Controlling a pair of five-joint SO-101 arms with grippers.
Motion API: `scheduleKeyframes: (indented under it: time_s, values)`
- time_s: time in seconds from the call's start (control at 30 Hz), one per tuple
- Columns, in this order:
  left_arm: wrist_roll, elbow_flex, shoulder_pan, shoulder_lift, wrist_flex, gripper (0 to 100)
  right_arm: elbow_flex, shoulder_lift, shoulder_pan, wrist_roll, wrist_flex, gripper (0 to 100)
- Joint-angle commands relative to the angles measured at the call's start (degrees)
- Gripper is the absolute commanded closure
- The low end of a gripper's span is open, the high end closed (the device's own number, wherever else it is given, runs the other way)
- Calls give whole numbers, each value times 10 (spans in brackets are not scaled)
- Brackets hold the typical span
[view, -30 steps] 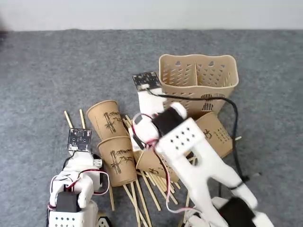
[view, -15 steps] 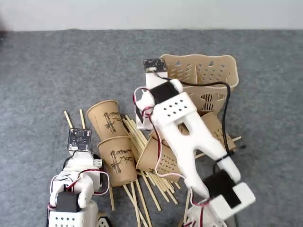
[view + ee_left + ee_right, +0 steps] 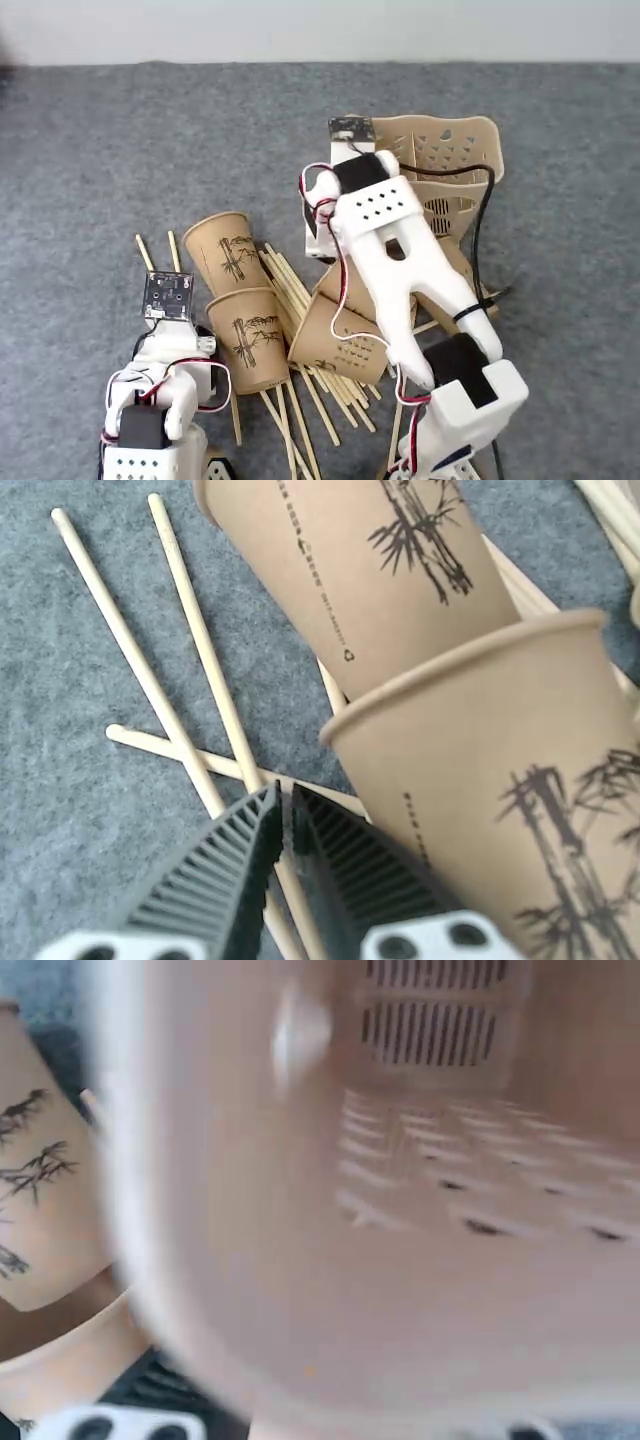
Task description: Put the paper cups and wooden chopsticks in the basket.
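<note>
Several bamboo-print paper cups lie on their sides on the grey mat: one (image 3: 224, 250) and another (image 3: 250, 338) beside the left arm, two more (image 3: 338, 345) under the right arm. Loose wooden chopsticks (image 3: 300, 300) are strewn between and below them. The beige slotted basket (image 3: 455, 160) stands upright at the back. The right arm (image 3: 385, 215) has its wrist at the basket's left rim, and its wrist view looks into the basket's inside (image 3: 450, 1190) past a cup (image 3: 35, 1190). My left gripper (image 3: 282, 815) is shut with nothing in it, just above crossed chopsticks (image 3: 190, 655) next to two cups (image 3: 370, 570).
Another cup (image 3: 462, 272) lies partly hidden behind the right arm, close to the basket's front wall. Two chopsticks (image 3: 148, 255) lie apart at the left. The mat's far left and far right are bare grey carpet.
The right arm has moved down and across from the cups and chopsticks toward the back, ending at the basket's left rim. The left arm has stayed still.
</note>
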Motion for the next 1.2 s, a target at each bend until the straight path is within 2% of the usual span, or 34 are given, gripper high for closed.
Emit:
scheduleKeyframes:
  time_s: [0.0,0.3,0.7,0.83,1.0,1.17]
  values:
    - [-3,-7,1,-8,-4,982,-29,-9,7,0,21,934]
    - [-3,-7,1,-8,-4,982,-29,-16,7,4,107,940]
    - [-3,-7,1,-8,-4,982,-26,-164,7,49,119,943]
    - [-3,-7,1,-8,-4,982,-25,-192,2,63,130,991]
    - [-3,-7,1,-8,-4,982,-20,-187,-36,73,129,933]
    - [-3,-7,2,-8,-4,982,6,-151,-85,106,125,797]
